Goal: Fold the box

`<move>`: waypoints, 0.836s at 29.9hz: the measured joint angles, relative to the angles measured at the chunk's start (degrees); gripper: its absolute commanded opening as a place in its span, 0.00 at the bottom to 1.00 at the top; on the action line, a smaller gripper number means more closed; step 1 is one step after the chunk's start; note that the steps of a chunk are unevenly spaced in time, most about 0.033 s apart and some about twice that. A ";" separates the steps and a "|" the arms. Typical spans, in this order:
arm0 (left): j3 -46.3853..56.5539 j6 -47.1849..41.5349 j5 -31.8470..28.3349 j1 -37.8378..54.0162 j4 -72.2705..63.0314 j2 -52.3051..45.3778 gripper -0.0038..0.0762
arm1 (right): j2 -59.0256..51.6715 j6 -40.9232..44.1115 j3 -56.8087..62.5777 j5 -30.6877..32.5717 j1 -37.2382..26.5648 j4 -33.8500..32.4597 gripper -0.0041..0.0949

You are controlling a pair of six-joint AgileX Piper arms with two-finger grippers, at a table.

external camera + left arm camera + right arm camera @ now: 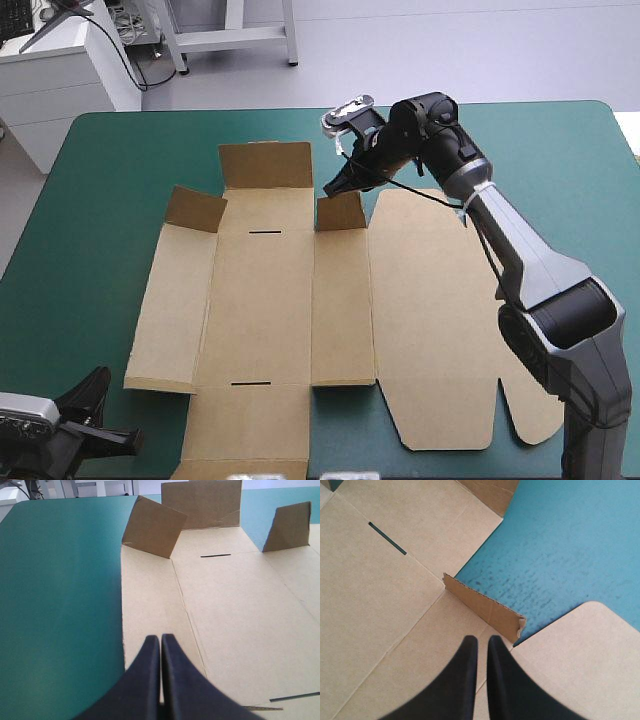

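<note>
Your box [260, 300] lies opened out mid-table [100, 200], mostly flat, with only the far flap [265, 165] and two small corner flaps [195, 208] standing. Its near end is cut off at the high view's bottom edge, and your right arm [530, 270] hides part of the rounded lid panel [430, 330]. Your right claw [482, 639] is pinched to a slit with nothing in it, tips over the board just short of the right corner flap [485, 610]; your left claw [161, 637] is pinched together too, pointing along the box's left panel from the table's near left corner.
</note>
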 measured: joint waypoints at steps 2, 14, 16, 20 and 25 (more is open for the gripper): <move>0.00 0.00 0.00 0.00 0.31 0.00 0.04 | -0.40 2.14 0.00 0.32 0.00 -0.16 0.04; 0.00 0.00 -0.05 0.00 0.35 0.00 0.04 | -7.37 6.52 5.56 1.79 0.00 -4.55 0.04; 0.00 0.00 -0.05 0.00 0.37 0.00 0.04 | -10.85 6.91 10.76 0.09 0.00 -5.86 0.04; 0.00 0.00 -0.05 0.00 0.49 0.00 0.04 | -19.18 7.39 23.48 -4.99 0.00 -7.14 0.04; 0.00 0.00 -0.05 0.00 0.62 0.00 0.21 | -31.85 8.82 39.46 -12.68 0.00 -7.19 0.04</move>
